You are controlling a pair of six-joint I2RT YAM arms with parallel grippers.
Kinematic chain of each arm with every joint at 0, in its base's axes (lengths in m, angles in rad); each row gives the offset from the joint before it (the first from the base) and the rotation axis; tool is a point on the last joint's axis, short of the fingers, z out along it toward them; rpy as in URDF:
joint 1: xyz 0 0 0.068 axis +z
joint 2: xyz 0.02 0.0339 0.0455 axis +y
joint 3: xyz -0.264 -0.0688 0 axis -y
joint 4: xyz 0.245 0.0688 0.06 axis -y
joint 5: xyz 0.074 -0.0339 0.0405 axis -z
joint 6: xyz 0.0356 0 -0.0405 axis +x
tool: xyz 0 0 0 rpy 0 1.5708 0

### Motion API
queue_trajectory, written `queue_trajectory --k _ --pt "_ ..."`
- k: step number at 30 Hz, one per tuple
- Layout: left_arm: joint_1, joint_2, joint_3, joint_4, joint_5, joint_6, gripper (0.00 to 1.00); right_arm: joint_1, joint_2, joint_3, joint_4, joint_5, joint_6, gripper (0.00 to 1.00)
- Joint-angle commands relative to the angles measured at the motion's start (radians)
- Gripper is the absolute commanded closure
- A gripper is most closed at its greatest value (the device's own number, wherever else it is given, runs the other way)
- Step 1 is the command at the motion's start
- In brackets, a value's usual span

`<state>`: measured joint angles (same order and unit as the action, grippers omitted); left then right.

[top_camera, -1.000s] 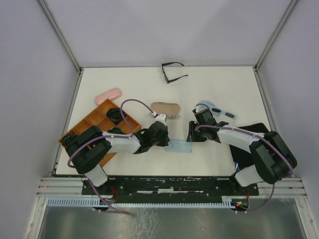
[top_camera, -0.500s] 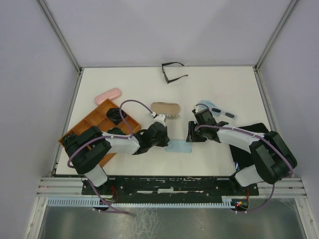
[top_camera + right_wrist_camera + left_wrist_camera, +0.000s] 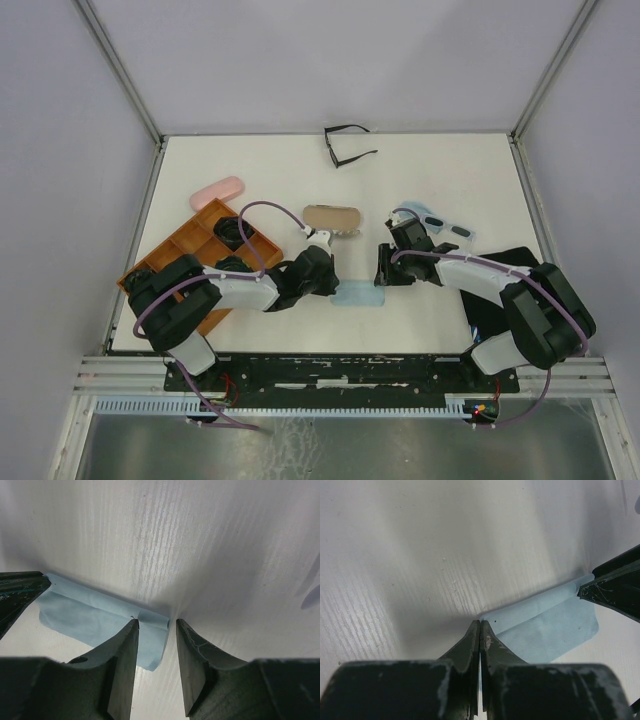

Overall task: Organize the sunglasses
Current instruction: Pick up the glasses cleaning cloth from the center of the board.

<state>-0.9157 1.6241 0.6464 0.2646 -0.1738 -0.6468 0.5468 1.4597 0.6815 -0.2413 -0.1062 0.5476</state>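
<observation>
A thin black-framed pair of sunglasses point(image 3: 349, 146) lies open at the far edge of the table. A dark pair point(image 3: 232, 232) sits in the orange tray point(image 3: 185, 247). A light-blue cloth point(image 3: 358, 295) lies flat between my grippers. My left gripper point(image 3: 329, 284) is shut on the cloth's left corner; in the left wrist view point(image 3: 480, 624) the cloth point(image 3: 545, 627) spreads out from the shut tips. My right gripper point(image 3: 380, 272) is open at the cloth's right end; in the right wrist view point(image 3: 155, 625) the cloth's folded edge point(image 3: 95, 614) lies between the jaws.
A pink case point(image 3: 217, 191) lies behind the tray. A brown patterned case point(image 3: 332, 217) lies just beyond the left gripper. A pale-blue case with a white-framed pair point(image 3: 445, 225) lies behind the right wrist. A black flat item point(image 3: 512, 268) lies at the right.
My left gripper has moved slightly left and drawn the cloth's left end with it. The right gripper has stayed in place.
</observation>
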Motion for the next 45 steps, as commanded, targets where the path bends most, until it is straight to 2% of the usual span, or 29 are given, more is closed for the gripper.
queue_trajectory --k 1,13,20,28,35,45 --pt "0.003 -0.011 -0.030 -0.051 -0.017 0.044 0.97 -0.004 0.029 0.017 -0.021 -0.021 -0.015 0.56" --pt "0.005 -0.013 -0.022 -0.053 -0.013 0.047 0.97 -0.004 0.067 0.023 -0.012 -0.049 -0.020 0.63" --pt "0.003 -0.006 -0.019 -0.053 -0.008 0.049 0.97 -0.003 0.072 0.012 -0.002 -0.024 -0.021 0.77" --pt "0.004 -0.022 -0.026 -0.051 -0.007 0.047 0.97 -0.001 0.038 -0.012 0.052 -0.034 -0.040 1.00" --pt "0.007 -0.103 -0.028 -0.064 -0.038 0.046 0.97 0.006 -0.042 -0.004 0.124 -0.089 -0.054 1.00" --pt "0.084 -0.159 0.078 -0.127 -0.093 0.141 0.97 0.012 -0.030 0.145 0.155 -0.100 -0.026 1.00"
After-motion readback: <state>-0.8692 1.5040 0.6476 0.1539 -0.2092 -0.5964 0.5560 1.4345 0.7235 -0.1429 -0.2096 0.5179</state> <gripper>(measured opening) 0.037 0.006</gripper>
